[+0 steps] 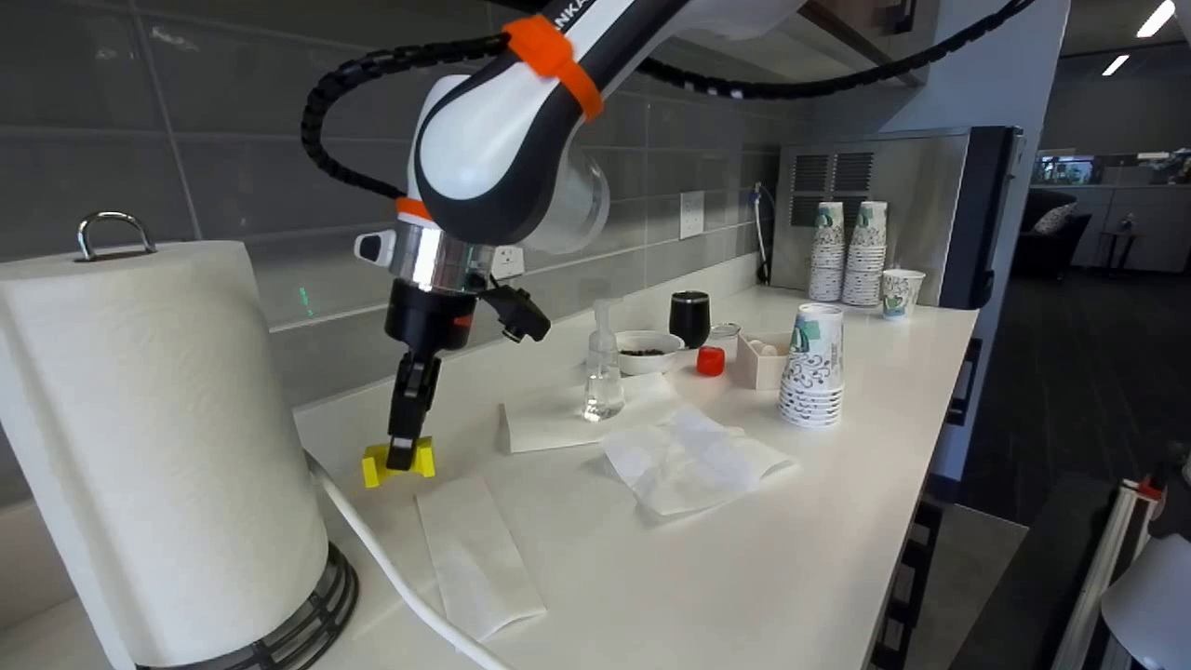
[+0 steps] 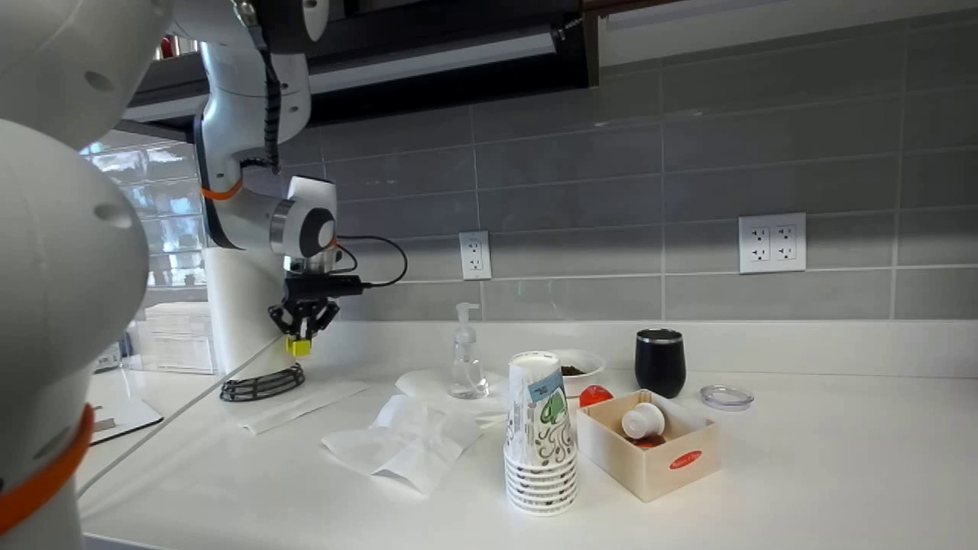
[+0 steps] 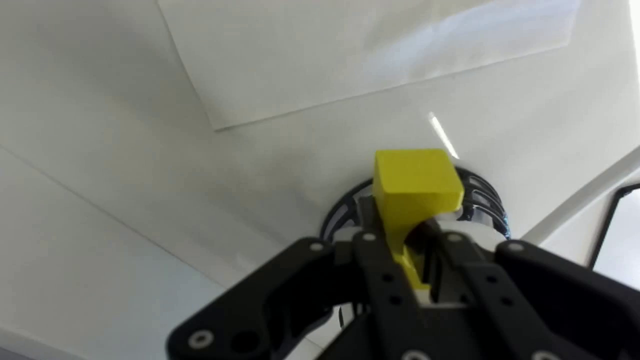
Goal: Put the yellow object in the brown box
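The yellow object (image 1: 424,457) is a small bright blocky piece with a notched shape. My gripper (image 1: 402,454) is shut on it and holds it in the air above the counter, near the paper towel roll. It shows between the fingers (image 3: 400,235) in the wrist view, where its near block (image 3: 419,172) sticks out past the fingertips. In an exterior view the yellow object (image 2: 299,347) hangs under the gripper (image 2: 302,336). The brown box is a light wooden open box (image 2: 680,467) far from the gripper, with a white cup-like piece and something red inside; it also shows behind the cups (image 1: 765,370).
A paper towel roll (image 1: 158,447) stands beside the gripper, with a white cord (image 1: 391,568) near it. A stack of paper cups (image 2: 540,435) stands against the box's side. A soap bottle (image 2: 466,359), white bowl (image 2: 588,363) and black tumbler (image 2: 659,363) stand along the wall.
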You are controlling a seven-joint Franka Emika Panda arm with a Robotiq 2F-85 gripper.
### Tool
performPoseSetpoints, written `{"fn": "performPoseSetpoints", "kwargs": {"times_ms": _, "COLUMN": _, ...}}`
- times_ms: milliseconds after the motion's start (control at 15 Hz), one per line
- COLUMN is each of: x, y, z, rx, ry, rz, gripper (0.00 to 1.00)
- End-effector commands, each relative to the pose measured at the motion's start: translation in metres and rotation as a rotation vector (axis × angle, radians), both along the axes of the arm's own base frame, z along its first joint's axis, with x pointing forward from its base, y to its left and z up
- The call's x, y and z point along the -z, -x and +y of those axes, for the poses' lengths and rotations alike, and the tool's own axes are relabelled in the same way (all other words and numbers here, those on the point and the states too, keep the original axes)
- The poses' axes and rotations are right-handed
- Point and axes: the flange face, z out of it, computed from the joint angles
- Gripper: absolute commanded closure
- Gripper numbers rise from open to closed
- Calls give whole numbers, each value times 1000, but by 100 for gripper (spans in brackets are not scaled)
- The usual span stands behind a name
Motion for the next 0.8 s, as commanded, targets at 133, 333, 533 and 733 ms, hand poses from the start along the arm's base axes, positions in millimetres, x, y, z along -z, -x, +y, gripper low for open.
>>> {"fn": "performPoseSetpoints", "kwargs": {"times_ms": 133, "x": -9, "y": 43, "z": -69, "rx": 286, "ry": 39, "rz": 117, "gripper": 95}}
{"fn": "performPoseSetpoints", "kwargs": {"times_ms": 333, "x": -3, "y": 60, "z": -114, "rx": 442, "ry": 23, "rz": 178, "gripper": 95}}
{"fn": "performPoseSetpoints", "kwargs": {"times_ms": 533, "x": -7, "y": 74, "z": -157, "rx": 602, "ry": -38, "rz": 227, "gripper": 95}}
{"fn": "performPoseSetpoints", "kwargs": {"times_ms": 733, "x": -21, "y": 88, "z": -197, "rx": 774, "ry": -118, "rz": 252, "gripper": 95}}
